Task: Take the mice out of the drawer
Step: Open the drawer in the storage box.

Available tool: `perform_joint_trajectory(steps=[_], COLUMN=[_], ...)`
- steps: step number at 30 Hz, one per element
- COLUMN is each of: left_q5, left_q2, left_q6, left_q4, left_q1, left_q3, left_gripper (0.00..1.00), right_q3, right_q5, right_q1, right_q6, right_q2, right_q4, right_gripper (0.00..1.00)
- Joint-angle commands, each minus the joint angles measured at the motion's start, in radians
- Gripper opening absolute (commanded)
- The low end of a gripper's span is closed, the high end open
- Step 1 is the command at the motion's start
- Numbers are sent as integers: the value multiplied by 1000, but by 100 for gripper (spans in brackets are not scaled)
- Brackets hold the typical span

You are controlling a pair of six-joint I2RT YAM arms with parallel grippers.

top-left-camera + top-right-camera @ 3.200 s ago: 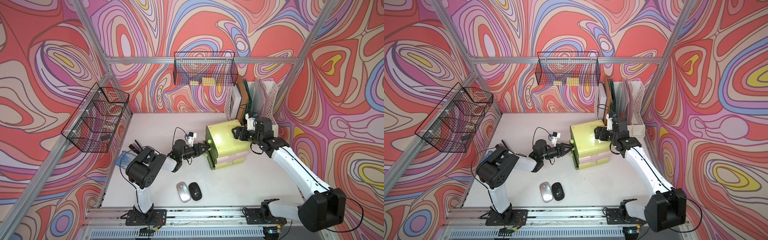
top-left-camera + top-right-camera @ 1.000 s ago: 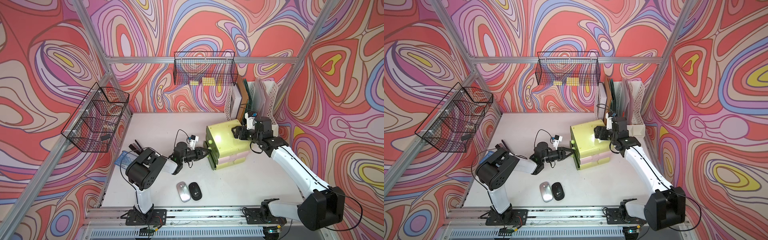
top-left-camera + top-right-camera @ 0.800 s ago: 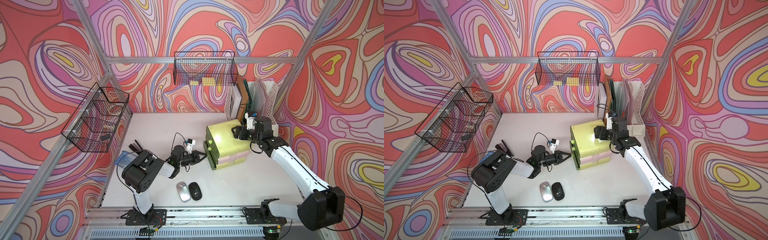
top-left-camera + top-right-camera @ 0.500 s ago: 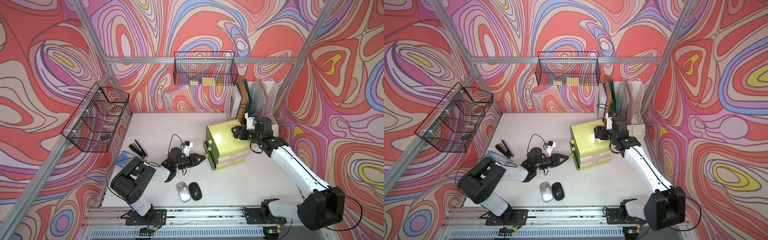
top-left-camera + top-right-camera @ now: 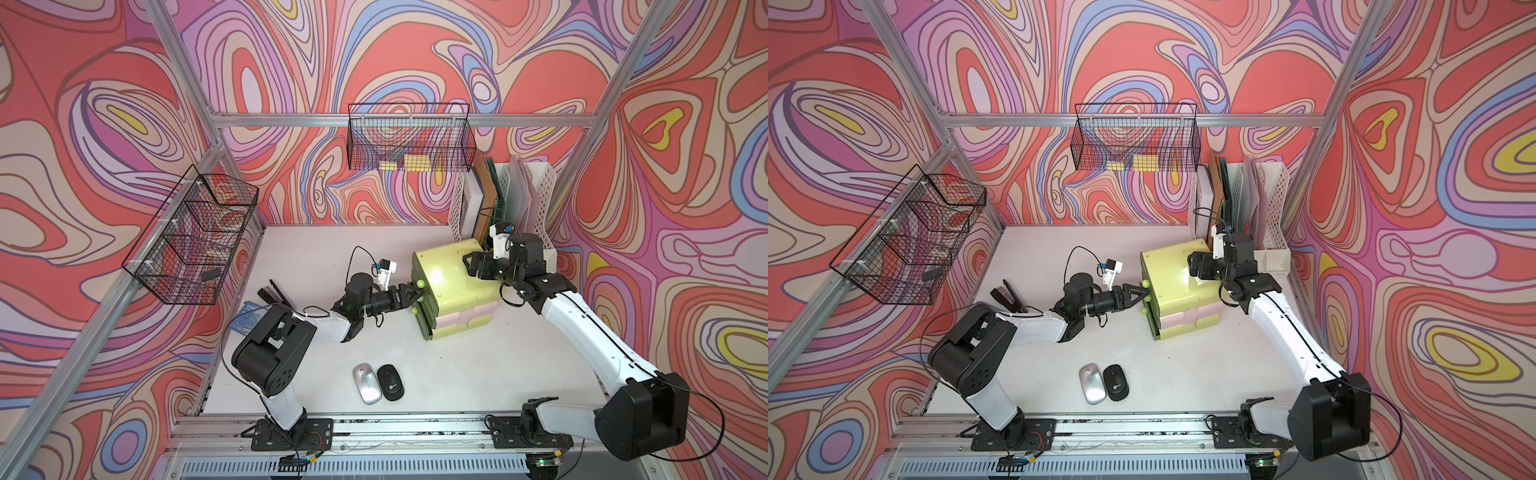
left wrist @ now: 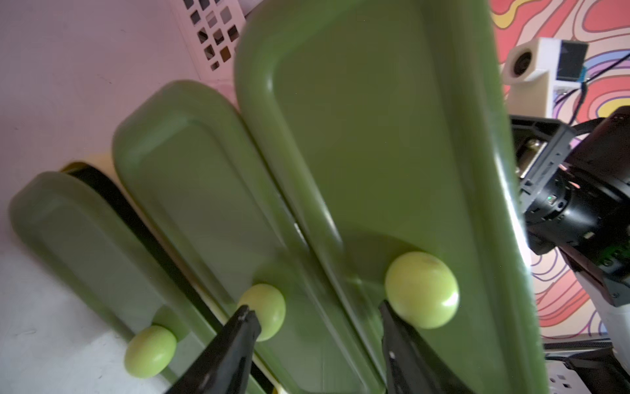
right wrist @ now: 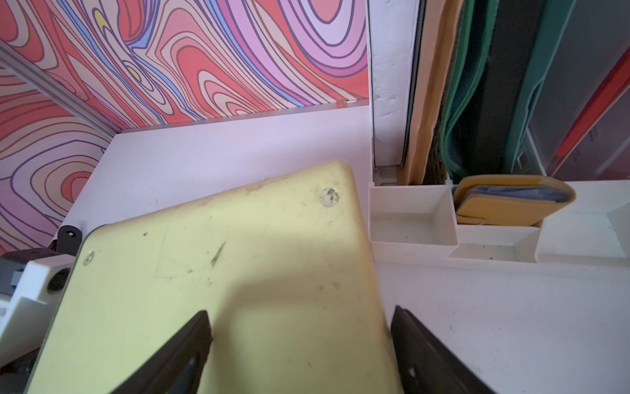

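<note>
Returned to the yellow-green plastic drawer unit (image 5: pixel 453 286), the left pincer (image 5: pixel 417 293) gapes empty at its round pale-green knobs (image 6: pixel 421 290); in front of it on the white counter (image 5: pixel 478 374), a shiny silver oval mouse (image 5: pixel 366 377) and a matte black oval mouse (image 5: pixel 390 376) look light, slick, best pinched across their sides.

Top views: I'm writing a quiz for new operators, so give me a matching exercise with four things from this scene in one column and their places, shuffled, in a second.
Things:
1. silver mouse
2. left gripper
3. right gripper
4. yellow pads

Places:
A. in the wire basket on the back wall
B. open, over the top of the drawer unit
C. on the table beside the black mouse
D. open, at the knobs on the unit's front

Pairs: 1-C, 2-D, 3-B, 4-A.
</note>
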Motion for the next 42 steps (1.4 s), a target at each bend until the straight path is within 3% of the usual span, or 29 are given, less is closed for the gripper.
perform_joint_trajectory(steps=[1, 8, 16, 26, 32, 37, 42], left_q5=[11, 8, 36, 36, 46, 47, 35], left_q2=[16, 34, 139, 136, 155, 152, 134], left_q6=[9, 14, -59, -59, -80, -84, -75], left_q4=[2, 8, 137, 147, 179, 185, 182], left_q1=[-4, -4, -4, -4, -8, -15, -16], left_q3=[1, -2, 39, 46, 54, 49, 17], left_gripper=[62, 62, 54, 43, 28, 10, 5], right_q3=[-23, -22, -19, -17, -19, -22, -19], right_q5=[-26, -26, -23, -28, -27, -26, -25], right_q1=[10, 9, 10, 12, 12, 12, 12], right_q6=[7, 7, 5, 5, 5, 5, 5], right_q2=[24, 24, 17, 27, 28, 29, 32], right_q4=[-41, -40, -49, -46, -44, -43, -43], right_gripper=[87, 87, 87, 87, 87, 87, 87])
